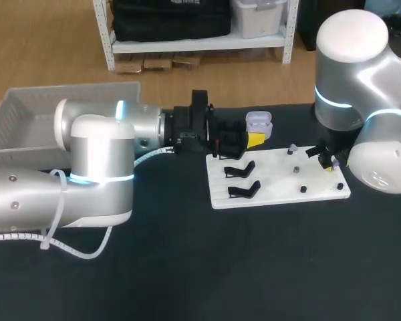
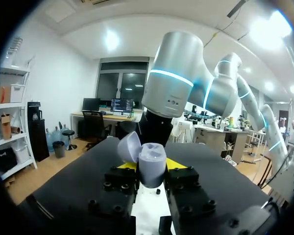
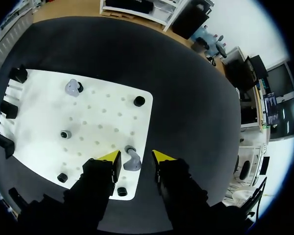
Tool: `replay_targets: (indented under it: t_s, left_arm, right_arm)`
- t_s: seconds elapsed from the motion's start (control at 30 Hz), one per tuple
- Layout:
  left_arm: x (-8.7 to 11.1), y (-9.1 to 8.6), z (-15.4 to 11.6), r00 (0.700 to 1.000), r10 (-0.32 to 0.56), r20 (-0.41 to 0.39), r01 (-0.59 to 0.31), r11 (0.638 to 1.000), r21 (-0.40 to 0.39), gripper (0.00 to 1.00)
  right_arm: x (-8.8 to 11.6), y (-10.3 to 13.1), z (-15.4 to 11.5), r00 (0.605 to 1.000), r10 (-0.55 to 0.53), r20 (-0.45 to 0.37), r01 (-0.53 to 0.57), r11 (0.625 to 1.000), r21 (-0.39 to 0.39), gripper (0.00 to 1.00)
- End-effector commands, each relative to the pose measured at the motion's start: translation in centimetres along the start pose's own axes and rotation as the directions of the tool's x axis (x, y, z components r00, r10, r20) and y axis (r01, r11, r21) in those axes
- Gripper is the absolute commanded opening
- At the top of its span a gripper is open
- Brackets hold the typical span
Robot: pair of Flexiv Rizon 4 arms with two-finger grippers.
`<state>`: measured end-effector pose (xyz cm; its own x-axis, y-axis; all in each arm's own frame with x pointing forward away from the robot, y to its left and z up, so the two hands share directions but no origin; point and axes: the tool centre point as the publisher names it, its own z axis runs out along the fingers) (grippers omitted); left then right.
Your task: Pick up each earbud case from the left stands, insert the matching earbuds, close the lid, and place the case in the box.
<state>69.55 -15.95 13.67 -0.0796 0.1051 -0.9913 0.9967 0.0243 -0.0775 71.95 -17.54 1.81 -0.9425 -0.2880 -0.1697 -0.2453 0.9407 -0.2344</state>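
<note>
Robotics lab (left arm [image 1: 100, 160], right arm [image 1: 351, 73], black table [image 1: 187, 267])

The earbud case [image 2: 148, 155] in the left gripper [image 2: 152, 165] looked like smooth, glossy plastic. The board [image 3: 103, 115] under the right gripper [image 3: 136, 157] was matt.

2 silver arms [image 1: 97, 157] [image 1: 351, 63] (cyan-lit rings)

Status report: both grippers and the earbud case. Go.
Left gripper shut on pale plastic earbud case, lid open. Right gripper open, straddling grey earbud on white pegboard, not yet gripped. Nothing blocking.
</note>
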Motion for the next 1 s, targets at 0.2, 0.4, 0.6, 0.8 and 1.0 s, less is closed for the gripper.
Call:
replay_targets:
  t_s: [0.2, 0.4, 0.6, 0.8, 1.0]
  left_arm:
    - [0.19, -0.06, 0.05, 1.0, 0.005, 0.008, -0.005, 1.0, -0.005, 0.0]
    - [0.19, -0.06, 0.05, 1.0, 0.005, 0.008, -0.005, 1.0, -0.005, 0.0]
    - [0.19, -0.06, 0.05, 1.0, 0.005, 0.008, -0.005, 1.0, -0.005, 0.0]
    - [0.19, -0.06, 0.05, 1.0, 0.005, 0.008, -0.005, 1.0, -0.005, 0.0]
    - [0.19, -0.06, 0.05, 1.0, 0.005, 0.008, -0.005, 1.0, -0.005, 0.0]
  right_arm:
    - [0.06, 0.06, -0.18, 1.0, 0.004, 0.016, -0.003, 0.999, -0.05, 0.39]
    - [0.05, 0.14, -0.49, 1.0, -0.002, 0.021, 0.004, 0.997, -0.073, 0.39]
    - [0.31, 0.03, -0.77, 1.0, -0.001, 0.023, 0.003, 0.996, -0.089, 0.37]
    - [0.38, -0.02, -0.79, 1.0, -0.02, 0.012, 0.021, 0.995, -0.096, 0.38]
    - [0.36, 0.39, -0.47, 1.0, -0.026, 0.005, 0.026, 0.995, -0.099, 0.33]
